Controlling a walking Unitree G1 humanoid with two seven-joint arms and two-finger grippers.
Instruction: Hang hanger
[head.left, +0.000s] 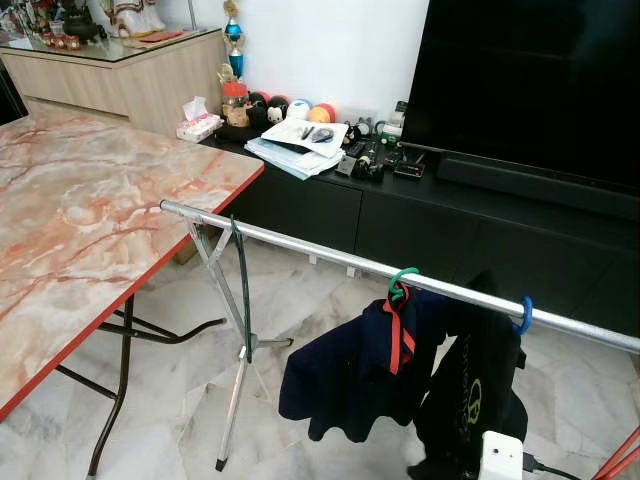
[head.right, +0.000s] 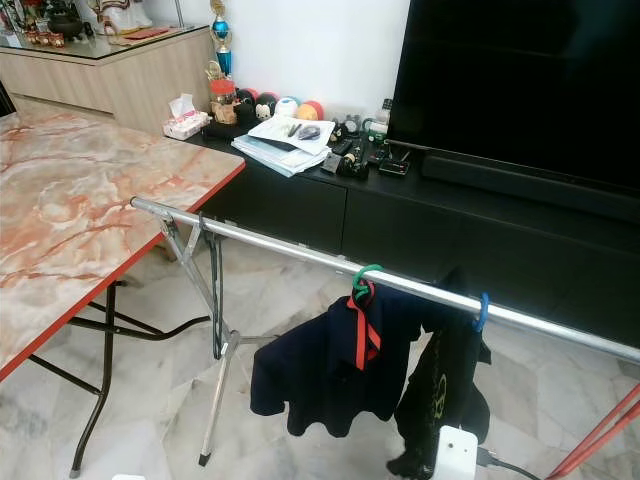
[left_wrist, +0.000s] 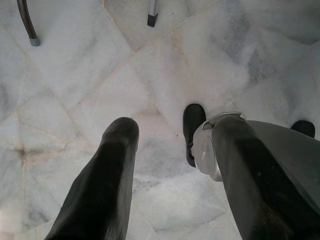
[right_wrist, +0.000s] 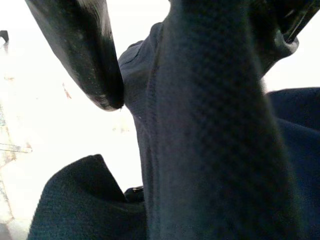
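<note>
Your right gripper (right_wrist: 150, 95) is clenched on the black garment (head.left: 345, 385), whose blue hanger (head.left: 401, 283) sits hooked on the rail (head.left: 300, 247); left gripper (left_wrist: 170, 165) hangs open. Tug and it could unhook.

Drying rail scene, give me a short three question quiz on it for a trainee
1. True or false: the green hanger hooks over the metal rail.
2. What colour is the other hanger hook on the rail, further toward the robot's right?
A. blue
B. yellow
C. white
3. What hangs from the green hanger?

Key
1. True.
2. A, blue.
3. A dark navy shirt with a red strip at the collar; a black garment hangs beside it. In the wrist view the left claw points at the marble floor, open.
</note>
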